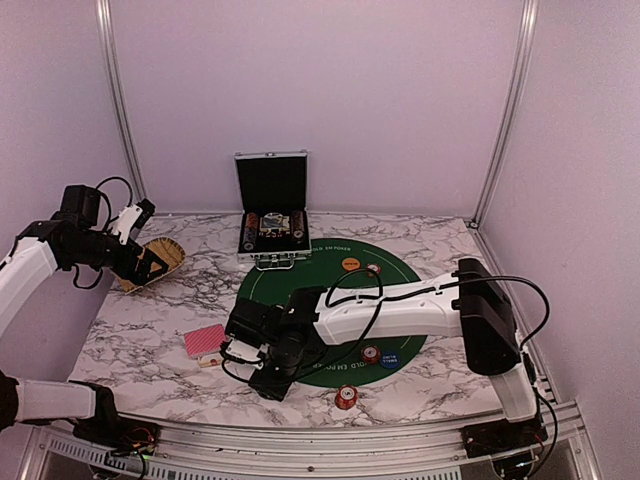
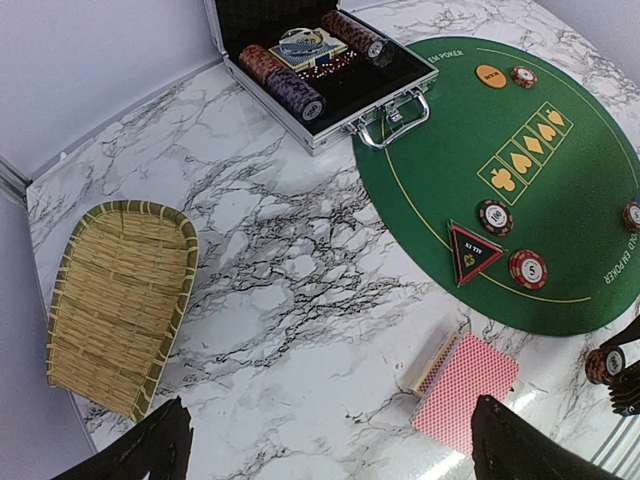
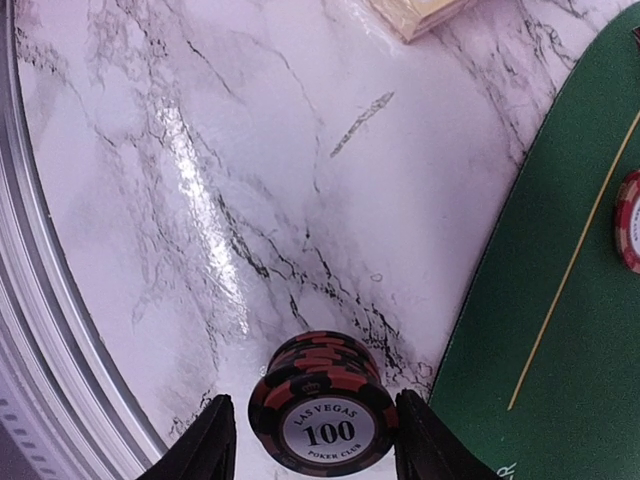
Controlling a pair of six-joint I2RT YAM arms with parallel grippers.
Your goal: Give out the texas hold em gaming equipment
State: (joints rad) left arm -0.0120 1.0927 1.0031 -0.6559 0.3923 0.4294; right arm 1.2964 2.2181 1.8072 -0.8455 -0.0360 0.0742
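The right gripper, at the bottom of its wrist view, stands parted astride a stack of poker chips on the marble table, with a sliver of gap beside one finger. Farther up-frame, the red-backed playing cards lie left of the green mat. The left gripper hangs wide open and empty near the woven tray.

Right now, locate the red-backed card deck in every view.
Top external: card deck on the marble, just left of the green mat.
Left wrist: lower right, beside the mat's edge.
Right wrist: only a tan corner at the top edge, probably it.
Shared landmark: the green mat.
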